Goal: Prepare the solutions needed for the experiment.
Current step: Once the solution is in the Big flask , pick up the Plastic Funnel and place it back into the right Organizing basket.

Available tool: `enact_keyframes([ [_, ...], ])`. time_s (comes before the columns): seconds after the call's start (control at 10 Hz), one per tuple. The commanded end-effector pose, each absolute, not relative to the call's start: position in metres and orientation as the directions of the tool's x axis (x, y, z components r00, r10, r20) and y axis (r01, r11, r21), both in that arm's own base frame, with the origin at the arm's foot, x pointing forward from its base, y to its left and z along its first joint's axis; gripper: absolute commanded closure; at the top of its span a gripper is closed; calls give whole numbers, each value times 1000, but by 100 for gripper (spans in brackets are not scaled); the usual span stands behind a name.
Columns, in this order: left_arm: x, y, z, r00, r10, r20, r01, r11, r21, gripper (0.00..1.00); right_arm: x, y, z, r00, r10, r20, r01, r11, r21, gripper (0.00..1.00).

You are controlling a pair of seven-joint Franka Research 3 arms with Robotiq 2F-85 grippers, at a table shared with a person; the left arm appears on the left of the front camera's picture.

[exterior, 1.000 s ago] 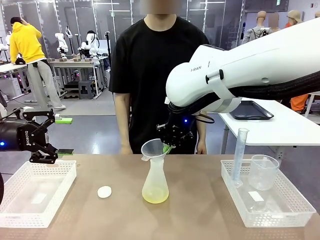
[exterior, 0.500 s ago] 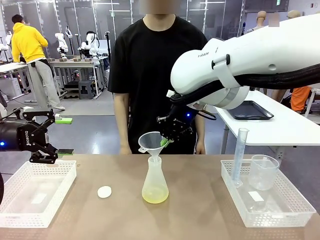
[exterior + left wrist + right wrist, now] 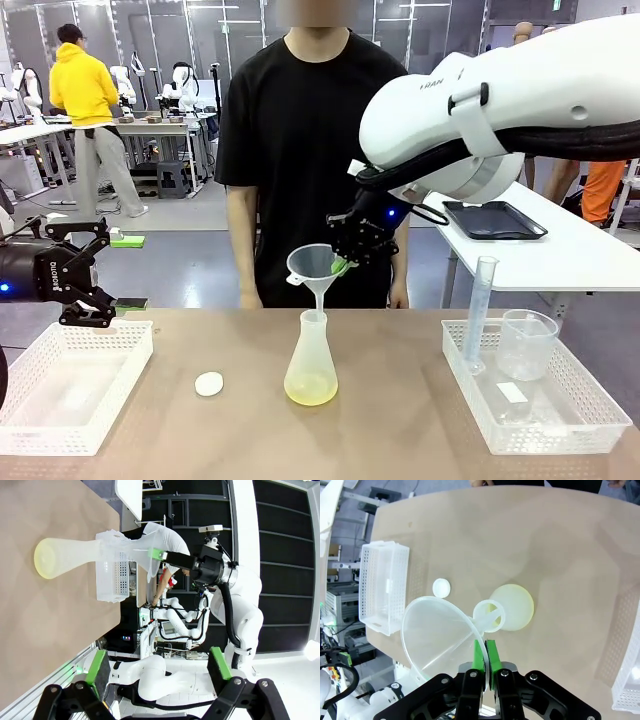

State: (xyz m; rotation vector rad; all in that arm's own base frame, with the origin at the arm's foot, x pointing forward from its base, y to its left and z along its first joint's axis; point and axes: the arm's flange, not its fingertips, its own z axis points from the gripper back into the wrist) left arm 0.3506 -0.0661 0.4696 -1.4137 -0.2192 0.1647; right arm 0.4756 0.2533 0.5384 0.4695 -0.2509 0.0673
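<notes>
Right gripper (image 3: pixel 341 266) clamped on funnel (image 3: pixel 310 264) rim, centre frame, stem tip at flask (image 3: pixel 311 355) mouth. Pale yellow solution (image 3: pixel 310 391) shallow in flask bottom, lower centre. Left gripper (image 3: pixel 118 272) wide, empty, at left edge above tray (image 3: pixel 60 400).

worktop (image 3: pixel 400 445): matt, smooth, tan, laminate-like | flask (image 3: pixel 311 362), centre: milky translucent, dull | solutions (image 3: pixel 311 390): watery, translucent yellow-green | funnel (image 3: pixel 312 264): translucent smooth plastic | lower-left basket (image 3: pixel 140 345), lower-right basket (image 3: pixel 545 435): white perforated plastic | arm shell (image 3: pixel 520 90), upper right: glossy white | pads (image 3: pixel 479 652): matt green
</notes>
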Motion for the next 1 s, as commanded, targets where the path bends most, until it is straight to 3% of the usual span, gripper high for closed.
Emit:
enact_keyframes([
  [0.0,350,-68,472,968,246,45,13,131,-991,0,474,237,543,956,-9,295,-139,867,479,99],
  [0.5,350,-68,472,968,246,45,13,131,-991,0,471,222,555,955,-20,297,-172,778,604,99],
  [0.9,350,-68,472,968,246,45,13,131,-991,0,459,158,562,955,-81,286,-69,875,480,99],
])
